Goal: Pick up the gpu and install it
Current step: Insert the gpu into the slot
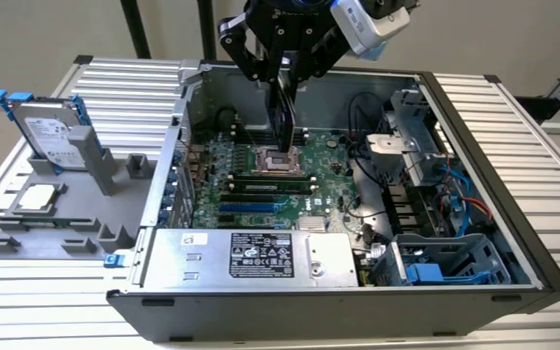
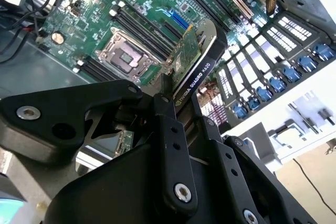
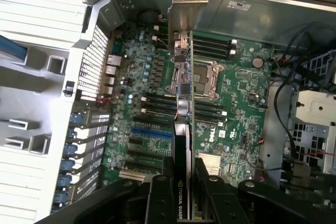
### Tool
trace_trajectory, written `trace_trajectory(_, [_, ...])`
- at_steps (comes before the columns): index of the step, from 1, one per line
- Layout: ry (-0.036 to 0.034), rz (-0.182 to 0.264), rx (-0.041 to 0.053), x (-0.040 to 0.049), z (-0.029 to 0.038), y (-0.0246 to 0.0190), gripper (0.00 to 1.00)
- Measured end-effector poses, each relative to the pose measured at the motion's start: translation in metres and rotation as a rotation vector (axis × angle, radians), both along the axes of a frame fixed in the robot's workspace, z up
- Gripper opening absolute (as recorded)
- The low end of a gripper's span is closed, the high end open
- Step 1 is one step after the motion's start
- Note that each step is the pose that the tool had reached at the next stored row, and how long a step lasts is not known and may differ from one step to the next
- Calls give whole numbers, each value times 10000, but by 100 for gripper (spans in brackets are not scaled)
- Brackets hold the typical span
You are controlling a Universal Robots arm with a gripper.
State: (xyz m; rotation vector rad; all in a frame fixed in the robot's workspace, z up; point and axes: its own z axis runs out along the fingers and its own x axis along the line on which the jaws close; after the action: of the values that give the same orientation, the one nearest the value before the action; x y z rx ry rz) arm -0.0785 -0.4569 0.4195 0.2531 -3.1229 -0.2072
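Gripper (image 1: 285,73): clamped on the gpu (image 1: 285,120), which it holds edge-down.
Gpu: hangs below the gripper, over the motherboard (image 1: 260,186), not yet seated.
Risk: a tilted card could miss its slot or strike the processor socket (image 1: 282,162) beneath the gripper.

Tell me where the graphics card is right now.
In the exterior view, the graphics card hangs on edge in the gripper, above the processor socket on the motherboard of the open computer case.

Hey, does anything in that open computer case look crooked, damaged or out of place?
Nothing looks damaged or spilled. The one loose part is the gpu: it hangs on edge over the motherboard, clamped in the gripper, and is not seated in any slot.
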Motion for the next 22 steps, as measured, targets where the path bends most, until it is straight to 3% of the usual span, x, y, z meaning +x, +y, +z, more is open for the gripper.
trace_trajectory(22, [0, 1164, 0, 0, 0, 0, 0])
